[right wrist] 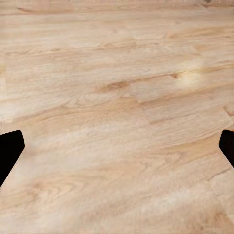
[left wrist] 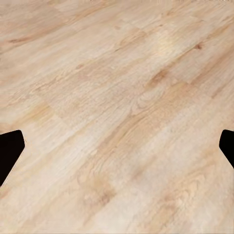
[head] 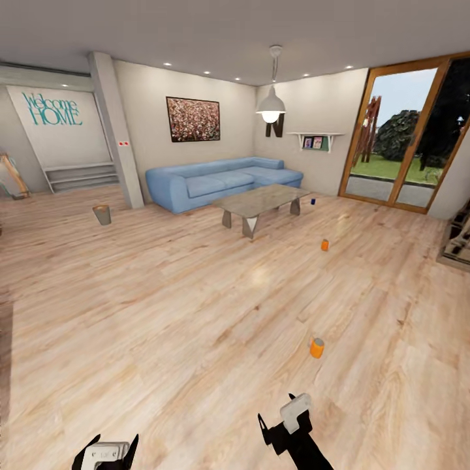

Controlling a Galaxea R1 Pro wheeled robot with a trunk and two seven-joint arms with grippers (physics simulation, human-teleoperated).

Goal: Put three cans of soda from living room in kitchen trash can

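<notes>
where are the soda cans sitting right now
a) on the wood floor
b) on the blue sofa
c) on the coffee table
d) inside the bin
a: the near orange can, the far orange can and the small blue can all stand on the wood floor, apart from the coffee table, and the bin stands far off to the left.

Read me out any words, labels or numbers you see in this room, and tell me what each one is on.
"Welcome HOME": teal lettering on the slanted white wall panel at the far left.
Dark shape on the back wall behind the pendant lamp: maybe letters, partly hidden, not readable.
Small red marks on the pillar: too small to read.
Near orange soda can, far orange can, blue can: any labels too small to read.
</notes>
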